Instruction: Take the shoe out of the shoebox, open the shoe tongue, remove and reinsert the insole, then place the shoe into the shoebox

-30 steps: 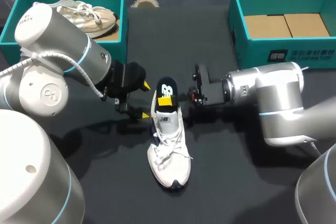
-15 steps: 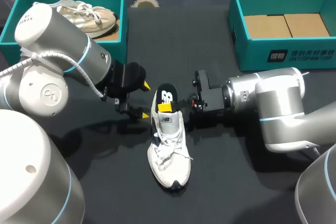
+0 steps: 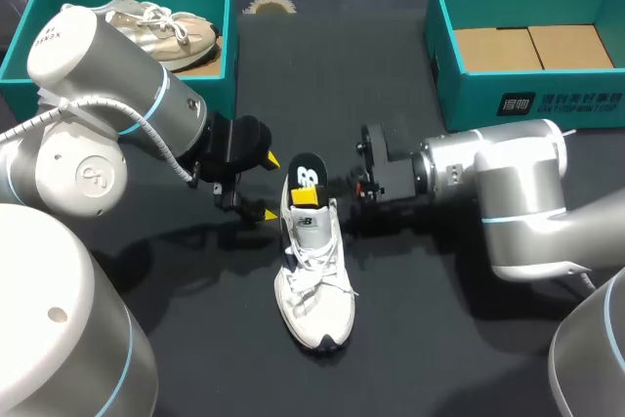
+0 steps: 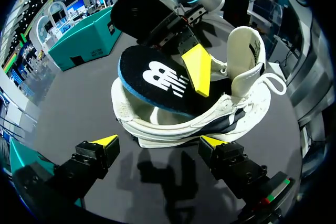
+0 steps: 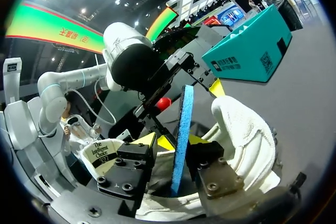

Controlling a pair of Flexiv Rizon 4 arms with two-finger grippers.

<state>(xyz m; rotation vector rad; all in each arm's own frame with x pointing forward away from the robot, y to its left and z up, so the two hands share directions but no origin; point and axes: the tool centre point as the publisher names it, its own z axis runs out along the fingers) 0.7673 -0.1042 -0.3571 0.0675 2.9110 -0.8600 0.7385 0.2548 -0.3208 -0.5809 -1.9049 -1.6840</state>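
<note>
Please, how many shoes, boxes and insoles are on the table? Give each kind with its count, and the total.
Shoes: 2, a white shoe on the table, a beige shoe in the left box
Boxes: 2, left box and right box, both teal
Insoles: 1, an insole sticking out of the white shoe
Total: 5

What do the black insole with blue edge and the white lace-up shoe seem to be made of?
The black insole: probably foam, matte; its blue edge looks thick and grainy, the top smooth printed fabric. The white lace-up shoe: seemingly woven textile with fuzzy heel lining.
</note>
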